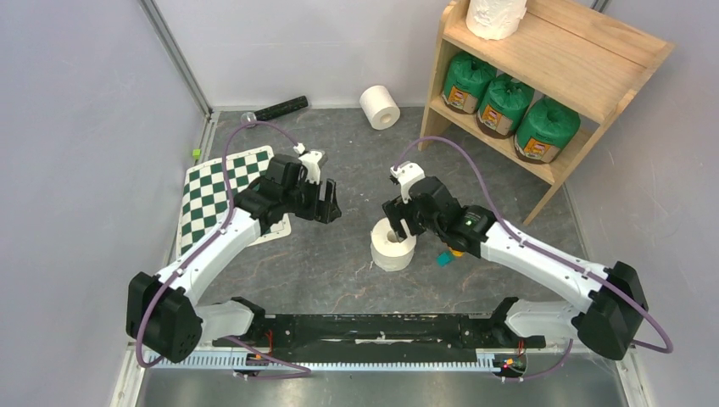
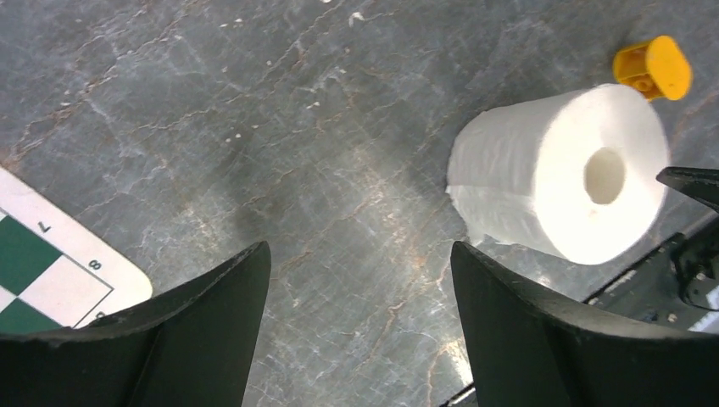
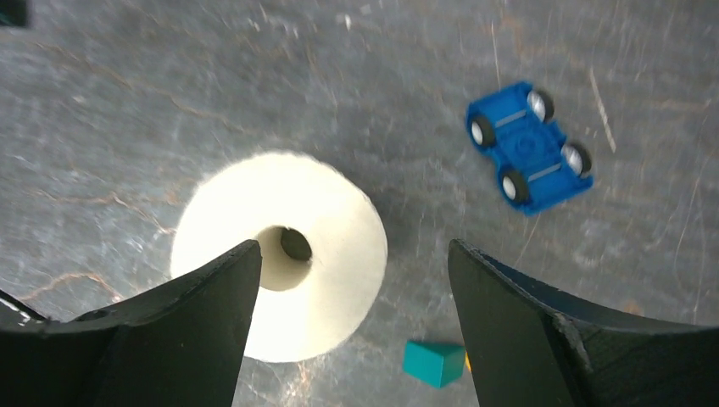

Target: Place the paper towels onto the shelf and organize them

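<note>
The table top (image 2: 254, 127) is seen as a grey, stone-like surface, matt and finely veined. The bare roll (image 2: 526, 170) is made of soft white paper, slightly fluffy. The shelf (image 1: 585, 51) is built of pale wood with a matt finish. The wrapped rolls (image 1: 504, 103) are covered in shiny green plastic film. The left gripper (image 2: 358, 254) is formed of dull black plastic.
</note>
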Motion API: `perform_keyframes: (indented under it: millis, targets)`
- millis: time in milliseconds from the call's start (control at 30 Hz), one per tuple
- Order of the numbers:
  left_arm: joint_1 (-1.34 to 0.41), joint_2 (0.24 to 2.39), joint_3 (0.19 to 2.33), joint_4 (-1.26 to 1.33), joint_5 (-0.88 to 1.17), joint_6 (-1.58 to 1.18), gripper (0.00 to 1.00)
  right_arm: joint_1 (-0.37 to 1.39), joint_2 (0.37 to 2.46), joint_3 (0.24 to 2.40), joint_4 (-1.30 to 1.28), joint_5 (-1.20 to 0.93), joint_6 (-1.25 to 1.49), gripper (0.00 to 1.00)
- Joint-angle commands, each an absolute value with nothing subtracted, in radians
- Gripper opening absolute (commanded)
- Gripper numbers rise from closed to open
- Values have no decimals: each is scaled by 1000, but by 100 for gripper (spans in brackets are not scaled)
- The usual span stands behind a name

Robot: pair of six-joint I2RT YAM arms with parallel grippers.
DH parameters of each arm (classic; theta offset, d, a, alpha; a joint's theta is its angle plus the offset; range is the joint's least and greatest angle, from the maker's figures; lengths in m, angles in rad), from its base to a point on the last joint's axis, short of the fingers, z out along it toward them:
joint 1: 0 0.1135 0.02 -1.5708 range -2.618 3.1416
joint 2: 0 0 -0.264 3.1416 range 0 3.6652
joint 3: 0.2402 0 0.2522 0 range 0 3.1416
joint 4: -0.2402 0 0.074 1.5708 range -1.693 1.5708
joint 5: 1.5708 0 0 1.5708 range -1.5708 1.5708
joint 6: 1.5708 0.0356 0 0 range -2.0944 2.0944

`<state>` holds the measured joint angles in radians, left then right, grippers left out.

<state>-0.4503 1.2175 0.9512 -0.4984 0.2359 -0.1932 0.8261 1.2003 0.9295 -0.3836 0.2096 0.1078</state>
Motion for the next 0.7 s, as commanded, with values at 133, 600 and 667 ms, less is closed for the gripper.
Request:
perform_keyframes:
  millis: [133,600,667]
  targets:
    - [-450,1182,870,-425,63,-124,93,799,1294,959,-512,210,211,83]
    - [-450,1134,776,-357,-206,-3,98,789,1376,1006,-488,185,242,80]
    - [-450,1132,774,-358,-233,-2,98,788,1367,1023,-493,190,263,79]
